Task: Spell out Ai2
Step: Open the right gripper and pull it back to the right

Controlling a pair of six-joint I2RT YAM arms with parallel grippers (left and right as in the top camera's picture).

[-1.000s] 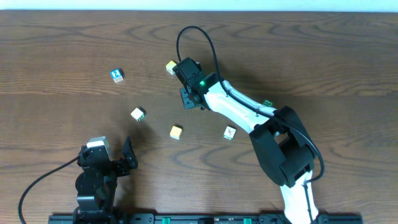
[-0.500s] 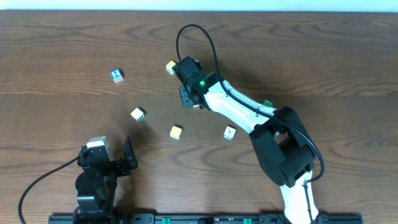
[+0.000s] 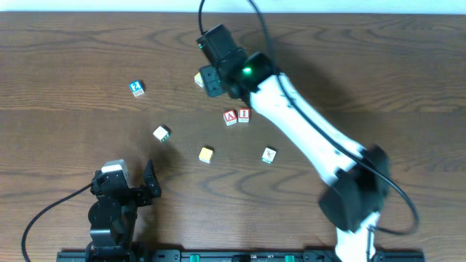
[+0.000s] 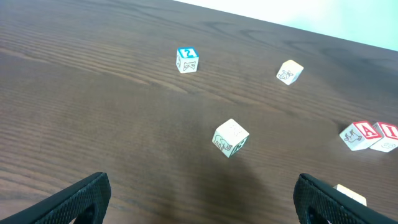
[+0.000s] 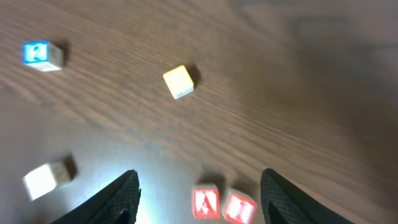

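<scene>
Though far from blue 2 cube (image 3: 137,88), red A cube (image 3: 231,117) beside I cube (image 3: 243,114).

Robotics lab: two robot arms (image 3: 306,131) mounted at a wooden table (image 3: 73,44).

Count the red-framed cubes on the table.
2: the A cube and the I cube, side by side near the overhead view's centre. The right arm could hide others.
</scene>
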